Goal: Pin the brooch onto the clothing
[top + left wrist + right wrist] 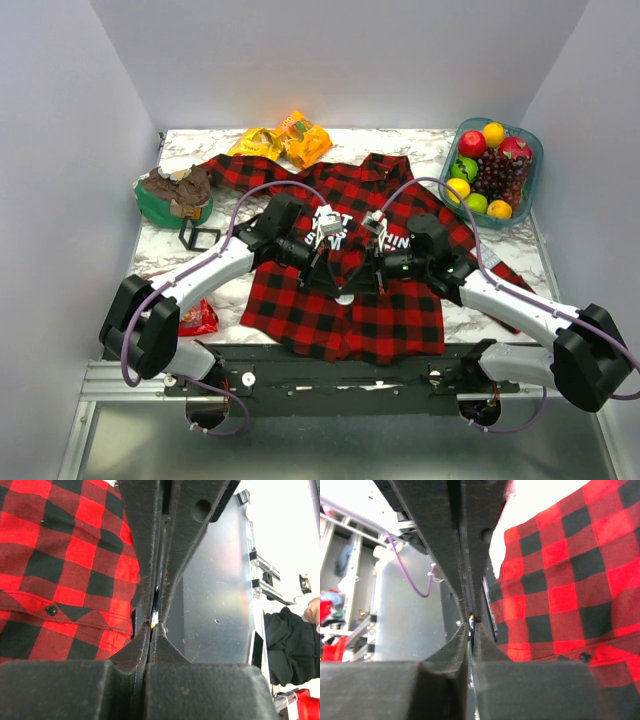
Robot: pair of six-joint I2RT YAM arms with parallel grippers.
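Observation:
The red and black plaid shirt (340,325) lies flat on the marble table, with white letters on its chest. My left gripper (338,288) and right gripper (356,288) meet tip to tip high above the shirt's middle. In the left wrist view my jaws (152,626) are shut, with a thin sliver, the brooch (155,615) seen edge-on, pinched at the tips against the other gripper's fingers. The right wrist view shows the same: my jaws (471,626) are shut on the brooch (471,617). The shirt shows beside each gripper (65,555) (570,570). The brooch shows as a white disc at the gripper tips in the top view.
A teal bin (533,150) of fruit stands at the back right. Orange snack bags (285,140) lie behind the collar. A green bowl (150,207) and a black frame (200,237) sit at the left, and a red packet (198,318) is near the left arm.

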